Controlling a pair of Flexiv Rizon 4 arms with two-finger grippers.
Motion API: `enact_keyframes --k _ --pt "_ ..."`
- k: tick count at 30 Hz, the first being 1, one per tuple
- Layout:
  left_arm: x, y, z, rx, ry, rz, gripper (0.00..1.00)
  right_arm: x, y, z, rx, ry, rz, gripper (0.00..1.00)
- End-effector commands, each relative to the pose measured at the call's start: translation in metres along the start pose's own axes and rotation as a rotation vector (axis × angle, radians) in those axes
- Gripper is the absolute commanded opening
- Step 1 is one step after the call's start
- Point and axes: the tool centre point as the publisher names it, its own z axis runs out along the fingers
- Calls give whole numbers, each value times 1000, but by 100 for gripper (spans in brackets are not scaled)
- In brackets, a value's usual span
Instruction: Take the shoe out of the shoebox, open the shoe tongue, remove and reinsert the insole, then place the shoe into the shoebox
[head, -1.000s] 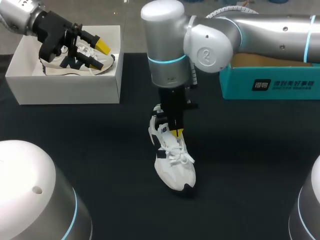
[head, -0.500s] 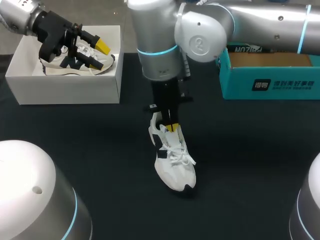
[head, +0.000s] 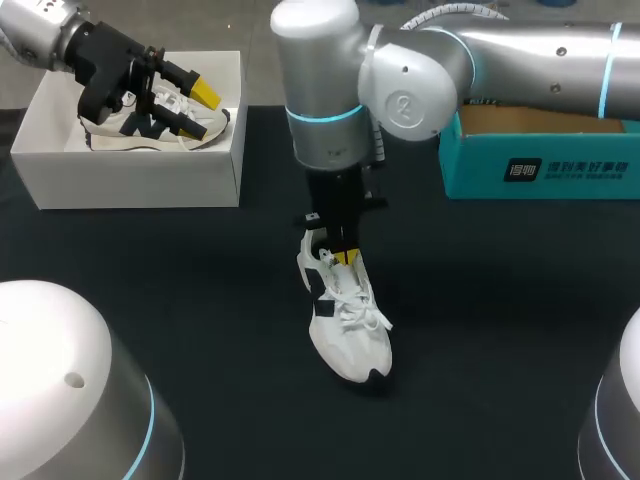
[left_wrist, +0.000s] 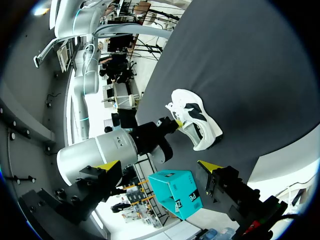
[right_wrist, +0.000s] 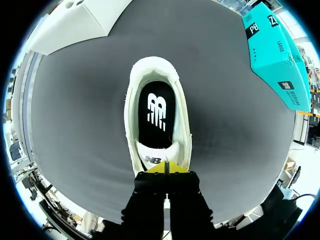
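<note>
The black tabletop (head: 500, 320) lay bare on both sides of the white sneaker (head: 350, 335) in the middle, so a hand could pass there. The way down to the sneaker's mouth was blocked by the right hand (head: 346, 258), pinched on the tongue, with its big silver arm (head: 520, 60) above. At the back left stood the white open box (head: 130, 185), and the left hand (head: 198, 108) hung over it, held wide. The teal cardboard box (head: 540, 170) stood at the back right. Two white round domes (head: 70, 400) filled the near corners.
</note>
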Motion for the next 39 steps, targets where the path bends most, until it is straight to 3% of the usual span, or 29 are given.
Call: enact_keyframes --k 1,8,11,17,22,23,24,39 --pt "0 -1 0 0 3 1 100 -4 1 4 -6 21 -6 0" --pt "0 -1 0 0 3 1 100 -3 -5 -15 -84 43 -76 0" --pt "0 -1 0 0 3 1 100 -7 -4 -25 -108 69 -200 0" --pt "0 -1 0 0 3 1 100 -20 12 -38 -89 159 -529 0" --pt "0 -1 0 0 3 1 100 -8 33 -37 33 318 -917 0" --pt "0 -1 0 0 3 1 100 -2 38 -36 74 306 -934 0" --pt "0 -1 0 0 3 1 100 -1 41 -37 48 332 -909 0" --pt "0 -1 0 0 3 1 100 -1 41 -37 48 332 -909 0"
